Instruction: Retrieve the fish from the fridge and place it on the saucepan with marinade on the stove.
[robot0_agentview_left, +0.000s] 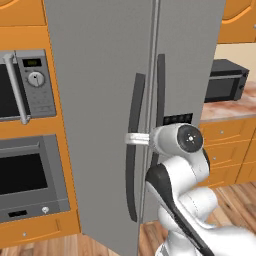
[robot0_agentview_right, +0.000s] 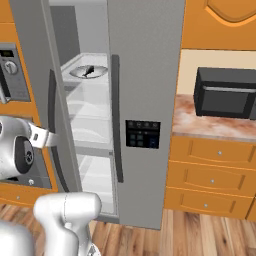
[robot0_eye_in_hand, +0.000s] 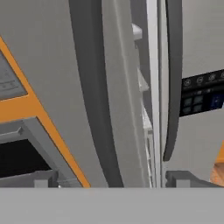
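Note:
The fridge (robot0_agentview_left: 100, 100) is a tall grey steel two-door unit, and its left door (robot0_agentview_right: 35, 60) stands swung partly out. White shelves (robot0_agentview_right: 92, 107) show through the gap. On an upper shelf rests a round grey plate with a small dark shape, apparently the fish (robot0_agentview_right: 90, 71). My gripper (robot0_agentview_left: 135, 138) (robot0_agentview_right: 49, 139) is at the left door's long dark handle (robot0_agentview_left: 134, 150), roughly halfway up it. In the hand view the gripper (robot0_eye_in_hand: 113, 178) is open, its fingertips (robot0_eye_in_hand: 43, 178) set wide on either side of the handle (robot0_eye_in_hand: 94, 87). The saucepan, marinade and stove are out of view.
Left of the fridge, a control panel with a dial (robot0_agentview_left: 35, 80) sits above a steel oven with a dark window (robot0_agentview_left: 25, 175), in orange cabinetry. Right of it, a black microwave (robot0_agentview_right: 225, 92) stands on a counter over orange drawers (robot0_agentview_right: 210, 175). Wooden floor lies below.

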